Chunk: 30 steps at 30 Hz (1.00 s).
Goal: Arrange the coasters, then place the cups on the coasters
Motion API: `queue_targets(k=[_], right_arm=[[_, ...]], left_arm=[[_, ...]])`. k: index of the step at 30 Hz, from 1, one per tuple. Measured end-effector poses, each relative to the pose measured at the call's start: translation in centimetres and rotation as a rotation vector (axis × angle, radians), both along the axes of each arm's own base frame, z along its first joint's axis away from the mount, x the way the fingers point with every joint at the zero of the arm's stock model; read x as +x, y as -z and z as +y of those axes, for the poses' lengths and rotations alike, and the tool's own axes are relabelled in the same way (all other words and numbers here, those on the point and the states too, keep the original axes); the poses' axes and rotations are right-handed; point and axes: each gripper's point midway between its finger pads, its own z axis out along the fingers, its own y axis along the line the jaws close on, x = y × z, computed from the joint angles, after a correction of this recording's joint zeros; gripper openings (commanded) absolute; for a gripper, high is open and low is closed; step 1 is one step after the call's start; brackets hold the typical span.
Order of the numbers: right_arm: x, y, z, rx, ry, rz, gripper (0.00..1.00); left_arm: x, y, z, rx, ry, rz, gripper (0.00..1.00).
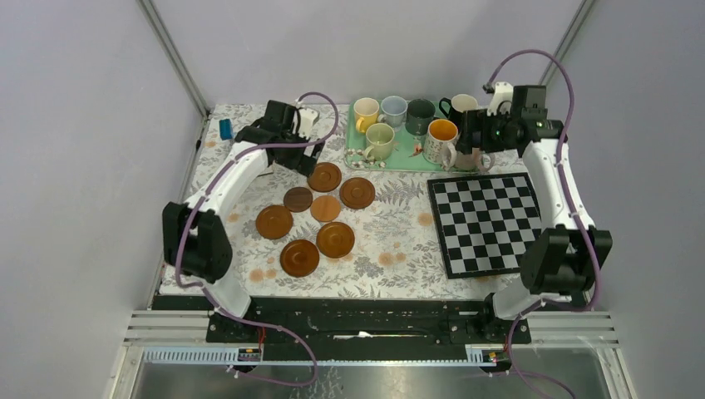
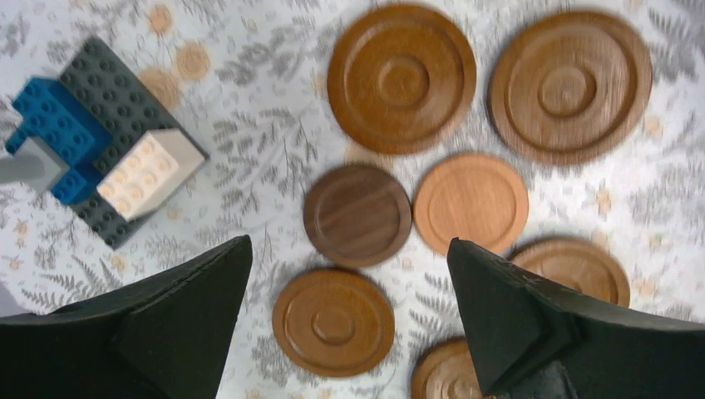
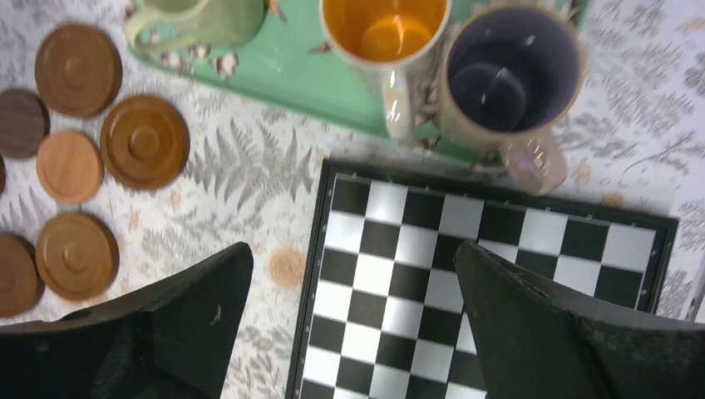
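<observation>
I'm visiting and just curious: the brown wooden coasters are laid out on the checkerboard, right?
No. The wooden coasters lie on the fern-patterned tablecloth, left of the checkerboard, not on it. The top external view shows this.

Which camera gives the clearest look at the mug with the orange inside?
The right wrist view: the orange-lined mug looms large at the top, handle and floral wall visible, standing on the green tray. The top external view shows it small, near the tray's right end. The left wrist view misses it entirely.
</observation>
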Motion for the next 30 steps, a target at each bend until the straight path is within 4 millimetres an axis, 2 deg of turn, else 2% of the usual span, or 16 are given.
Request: queue_targets(k=[2,5,10,14,15,16,17,20,24,30], right_arm=[[1.5,-0.7,-0.3,0.009,0.028,0.006,0.98],[4.6,-1.9,-1.3,0.016,0.080,-0.016,0.98],[7.4,-1.7,-4.5,0.016,0.193,-0.009,0.99],[10.6,-1.0,-8.2,0.025,0.298,-0.008,0.85],[11.9,-0.3,-9.6,0.026,0.332,-0.002,0.83],[12.1,0.0,-9.9,0.023,0.339,-0.001,0.82],[12.7,0.9,-10.9,0.014,0.361,0.015,0.80],[14.0,3.7,-12.3,-0.004,0.386,0.054,0.73],[15.5,7.6,-12.5,-0.008,0.375,0.116,0.68],[17.3,11.6,-12.7,-0.015,0.359,0.165,0.66]], left_arm=[[1.7,0.1,-0.5,-0.015,-0.030,-0.003,0.99],[5.8,0.3,-1.6,-0.041,-0.085,-0.027,0.99],[11.4,1.2,-3.3,-0.088,-0.149,-0.061,0.98],[14.7,1.8,-4.6,-0.148,-0.201,-0.091,0.87],[15.2,2.1,-4.9,-0.163,-0.212,-0.095,0.85],[15.6,2.5,-5.2,-0.181,-0.220,-0.095,0.82],[15.9,2.8,-5.4,-0.196,-0.228,-0.094,0.80],[16.7,4.2,-6.1,-0.234,-0.247,-0.085,0.76],[17.8,6.0,-7.2,-0.278,-0.256,-0.072,0.75],[19.4,8.1,-8.6,-0.310,-0.253,-0.070,0.71]])
